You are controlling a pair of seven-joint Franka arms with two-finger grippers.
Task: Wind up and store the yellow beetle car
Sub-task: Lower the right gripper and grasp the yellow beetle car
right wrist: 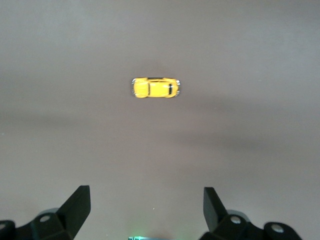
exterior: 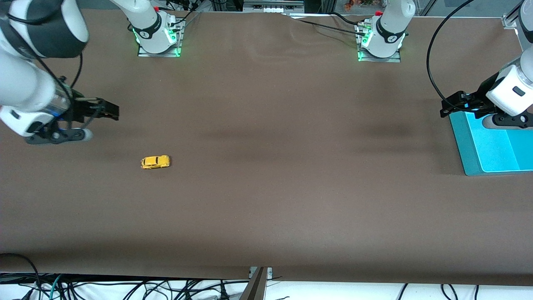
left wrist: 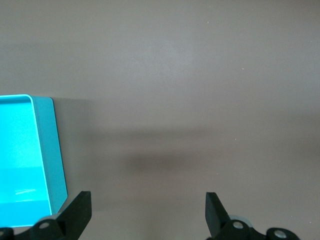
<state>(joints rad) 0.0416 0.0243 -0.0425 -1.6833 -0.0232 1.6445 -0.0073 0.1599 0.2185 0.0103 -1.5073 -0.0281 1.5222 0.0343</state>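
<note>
The yellow beetle car (exterior: 155,162) stands on its wheels on the brown table, toward the right arm's end. It also shows in the right wrist view (right wrist: 155,88). My right gripper (exterior: 109,111) hangs open and empty above the table, apart from the car; its fingertips frame bare table in the right wrist view (right wrist: 145,207). My left gripper (exterior: 446,109) is open and empty, up in the air at the edge of the teal bin (exterior: 462,148) at the left arm's end. The left wrist view shows its gripper (left wrist: 148,210) over bare table beside the bin (left wrist: 47,150).
The two arm bases (exterior: 157,37) (exterior: 381,41) stand along the table's edge farthest from the front camera. Cables hang below the table's near edge (exterior: 125,287). A cable (exterior: 433,62) loops above the bin.
</note>
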